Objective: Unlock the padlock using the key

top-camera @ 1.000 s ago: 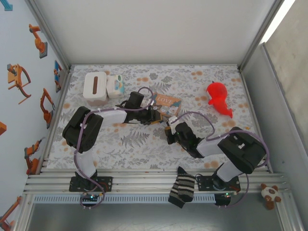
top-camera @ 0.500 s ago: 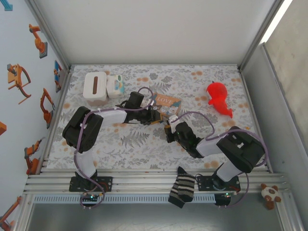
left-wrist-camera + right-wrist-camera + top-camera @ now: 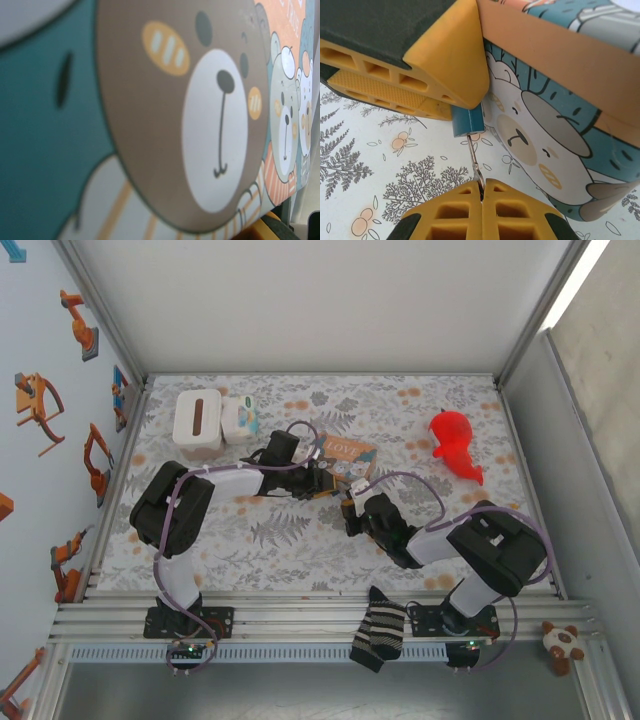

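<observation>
**Key at lock, turn pending**

Right claw [image 3: 481,189] pinched shut on key [image 3: 475,162], tip apparently in padlock [image 3: 467,122]. Left claw [image 3: 455,102] closed partway, clamping padlock mid-table, just near-left of box [image 3: 555,145]. Next: rotate key on its axis, brace padlock, avoid bending.

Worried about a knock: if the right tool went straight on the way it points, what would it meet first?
Most likely the padlock: the key pinched in the right tool runs straight to its underside. The left tool gripping it comes just behind; the bear-print box sits aside.
</observation>
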`<move>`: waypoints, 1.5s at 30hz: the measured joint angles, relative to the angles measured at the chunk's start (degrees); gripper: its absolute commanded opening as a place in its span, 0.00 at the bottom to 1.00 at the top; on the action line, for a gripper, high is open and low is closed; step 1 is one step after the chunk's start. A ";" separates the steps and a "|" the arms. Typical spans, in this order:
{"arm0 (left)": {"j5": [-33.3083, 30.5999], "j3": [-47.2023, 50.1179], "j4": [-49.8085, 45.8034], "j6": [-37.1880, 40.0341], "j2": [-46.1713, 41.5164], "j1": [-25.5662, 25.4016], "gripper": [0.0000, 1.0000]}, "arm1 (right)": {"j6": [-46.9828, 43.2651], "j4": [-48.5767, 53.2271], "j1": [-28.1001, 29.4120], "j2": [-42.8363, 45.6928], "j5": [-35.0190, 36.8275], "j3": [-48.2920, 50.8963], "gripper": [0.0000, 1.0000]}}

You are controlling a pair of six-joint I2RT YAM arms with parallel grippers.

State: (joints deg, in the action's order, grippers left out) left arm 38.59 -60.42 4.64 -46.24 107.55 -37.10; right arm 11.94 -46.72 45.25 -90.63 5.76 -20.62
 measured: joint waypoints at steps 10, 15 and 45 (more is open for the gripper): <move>0.00 -0.02 0.00 0.00 0.00 0.00 0.27 | -0.02 -2.05 0.00 -1.07 0.81 0.00 0.00; -0.11 -0.28 -0.04 -0.02 0.00 0.02 0.27 | -0.02 -5.27 0.00 -2.73 0.98 0.04 0.00; -4.39 -1.84 -0.83 -0.02 -0.68 0.66 0.27 | -3.28 -16.13 -2.86 -10.93 -2.73 -2.69 0.00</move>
State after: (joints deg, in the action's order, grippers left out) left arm 34.20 -62.26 3.81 -46.26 106.87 -36.45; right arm 8.67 -62.85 42.39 -101.56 3.03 -23.31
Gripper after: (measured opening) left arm 0.273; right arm 0.047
